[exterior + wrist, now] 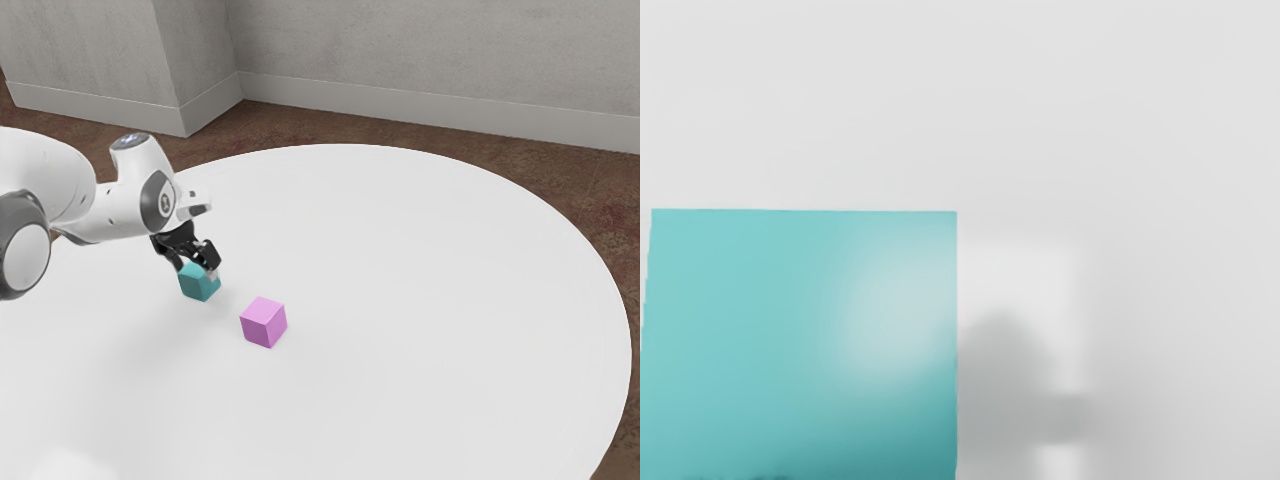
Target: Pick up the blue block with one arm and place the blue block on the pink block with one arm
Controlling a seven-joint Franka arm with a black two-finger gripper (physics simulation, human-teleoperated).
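My black fingers [207, 255] just over the small teal-blue cube [200, 285]
I don't hold it yet; it stands on the round white desk [420, 260], with the matte pink cube [263, 322] just beside it toward the exterior view's right. Too shallow a grip could let it tilt or slip on lifting. No labels or writing readable anywhere

Arm shell [70, 200]: glossy white, built of thick, rounded links.
Large joint [22, 252]: a broad grey band around a white, round end cap.
Top cap [130, 141]: a small disc, pale blue, with a grey rim.
Side cover [155, 196]: a grey circle set in the white casing, with a small light mark in it.
Flange [193, 208]: white, flat and short.
Claw [192, 266]: black, with two stubby fingers and a pale patch on one finger.
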